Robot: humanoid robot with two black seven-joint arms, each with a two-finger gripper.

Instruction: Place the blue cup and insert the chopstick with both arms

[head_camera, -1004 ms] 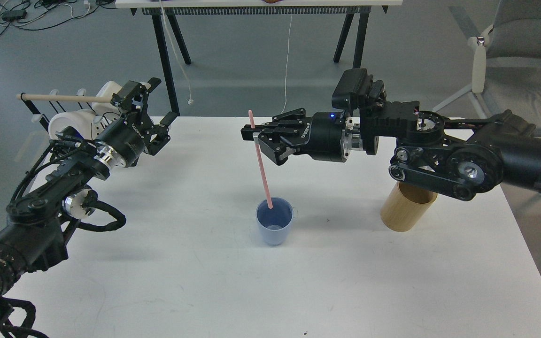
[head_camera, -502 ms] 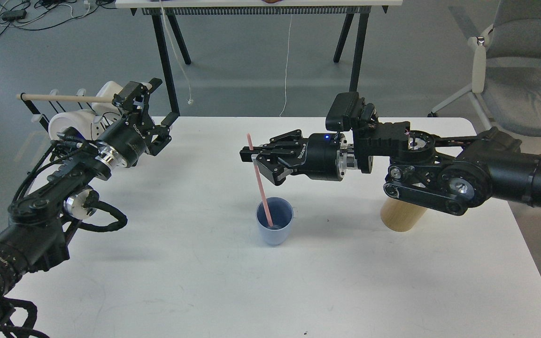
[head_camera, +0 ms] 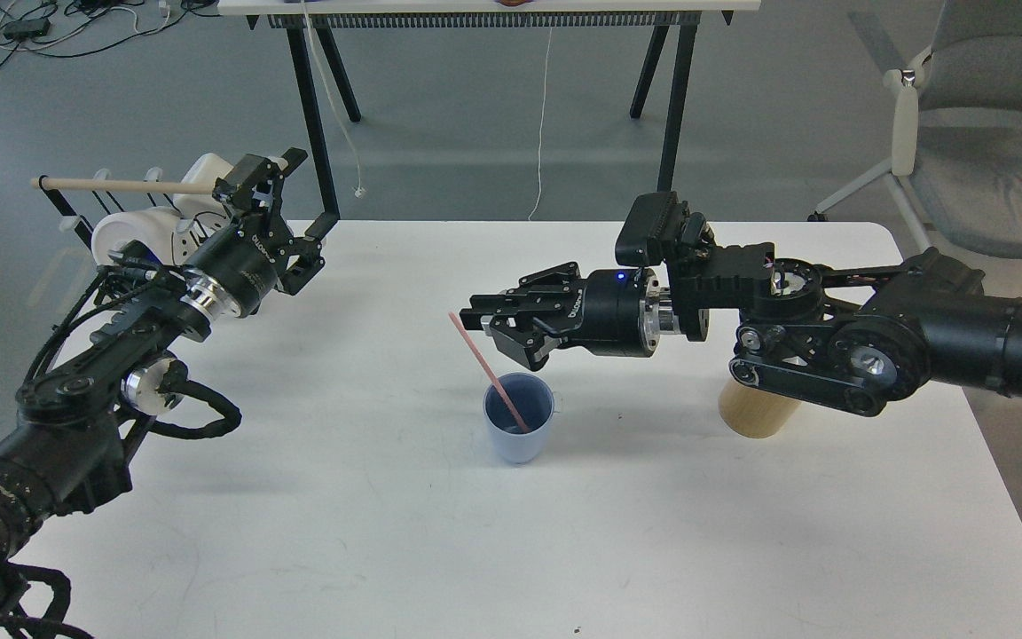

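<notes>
The blue cup [head_camera: 519, 429] stands upright on the white table [head_camera: 511, 532], a little in front of the middle. The pink chopstick [head_camera: 484, 368] rests in it, its lower end inside the cup, leaning up and to the left over the rim. My right gripper [head_camera: 486, 321] hovers just above and behind the cup, fingers apart and holding nothing; the stick is free of it. My left gripper [head_camera: 291, 200] is open and empty at the table's back left, far from the cup.
A tan cylinder holder [head_camera: 752, 412] stands to the right of the cup, partly hidden under my right arm. A wire rack with a pale wooden rod [head_camera: 121, 186] and white ware sits at the back left. A grey chair [head_camera: 981, 133] stands beyond the right corner.
My right gripper lowered the pink stick into the cup, then let go of it. The stick has tipped over to lean left against the rim. The left arm has not moved.
</notes>
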